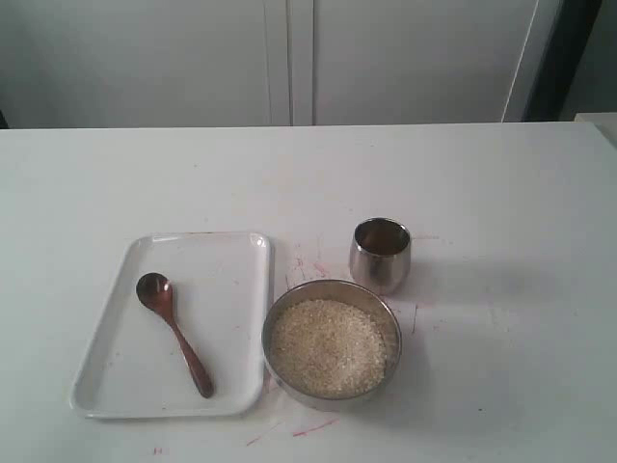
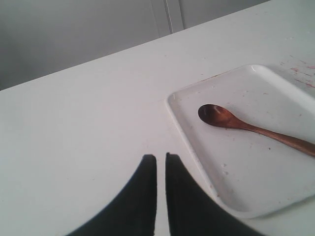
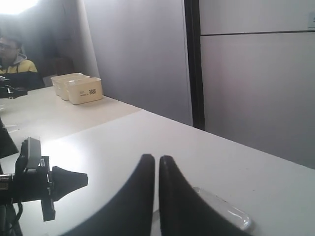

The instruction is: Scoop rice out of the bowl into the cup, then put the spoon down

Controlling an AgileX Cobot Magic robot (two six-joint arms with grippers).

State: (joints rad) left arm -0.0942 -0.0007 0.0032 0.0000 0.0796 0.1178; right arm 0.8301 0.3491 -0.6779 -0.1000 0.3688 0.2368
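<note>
**Spoon and left pincer.** The dark reddish-brown, glossy wooden spoon (image 1: 174,333) lies flat in a white rectangular tray with rounded corners (image 1: 227,367) at the near left of the white bench (image 1: 482,183). Its oval head points far-left and its slim handle runs near-right. The left wrist view shows the left pincer (image 2: 160,157) with its two black tapered fingers pressed almost together and holding nothing. Its tips are above bare bench just outside the tray rim, clear of the spoon. The spoon's head is the end nearer to it.

**Right pincer.** The right pincer (image 3: 157,158) is likewise drawn together and holds nothing. It is above bare bench, with part of the tray in its view. Neither pincer appears in the exterior view.

**Bowl, rice, cup.** The round, shallow, shiny steel bowl (image 1: 333,284) stands just right of the tray, its rim almost touching the tray's edge. It holds a level mass of small off-white rice grains (image 1: 328,347). The small steel cup (image 1: 380,256), round-sided and without a handle, stands upright just beyond the bowl to the far right.

**Surfaces.** Faint red marks show on the bench around the bowl and tray.
</note>
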